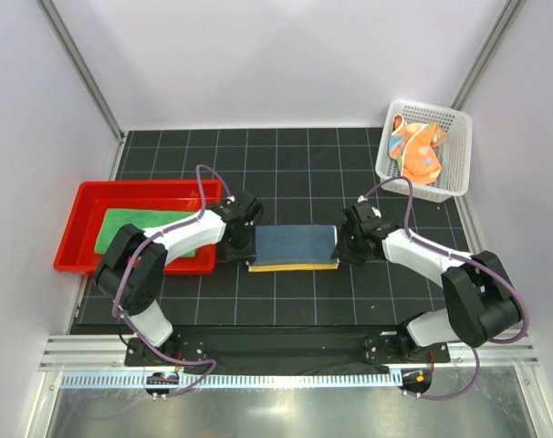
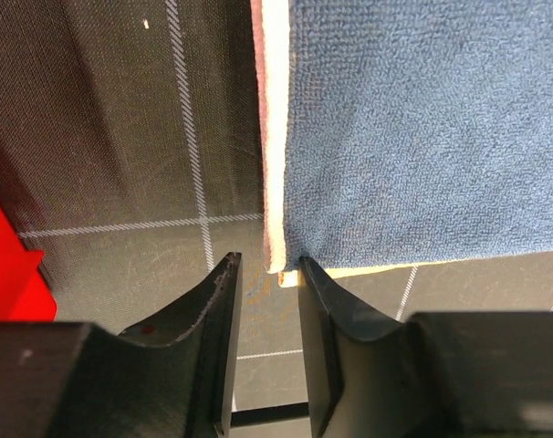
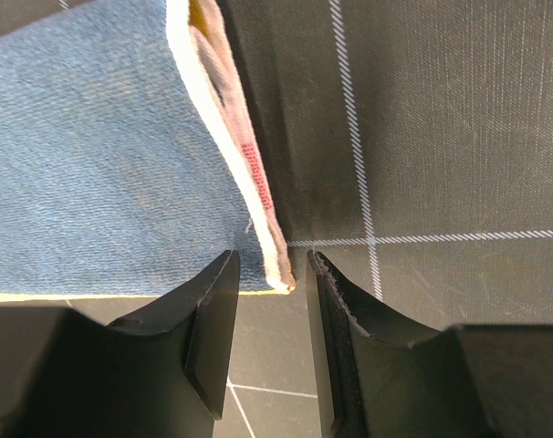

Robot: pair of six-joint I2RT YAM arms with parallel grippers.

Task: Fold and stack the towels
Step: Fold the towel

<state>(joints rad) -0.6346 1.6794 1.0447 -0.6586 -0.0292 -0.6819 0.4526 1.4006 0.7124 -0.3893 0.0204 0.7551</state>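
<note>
The dark blue towel [image 1: 293,245] lies folded on the black mat, its yellow edge toward the near side. My left gripper [image 1: 241,245] is open at its left near corner; in the left wrist view [image 2: 269,274] the corner of the towel [image 2: 422,137] sits just beyond the fingertips, untouched. My right gripper [image 1: 346,245] is open at the right near corner; in the right wrist view [image 3: 272,274] the towel [image 3: 94,164] corner lies just ahead of the jaws. The green towel [image 1: 135,226] lies flat in the red tray [image 1: 85,228]. The orange towel [image 1: 415,151] is crumpled in the white basket [image 1: 454,164].
The red tray stands at the left of the mat, its corner visible in the left wrist view [image 2: 12,265]. The white mesh basket stands at the far right corner. Frame posts rise at the far left and right.
</note>
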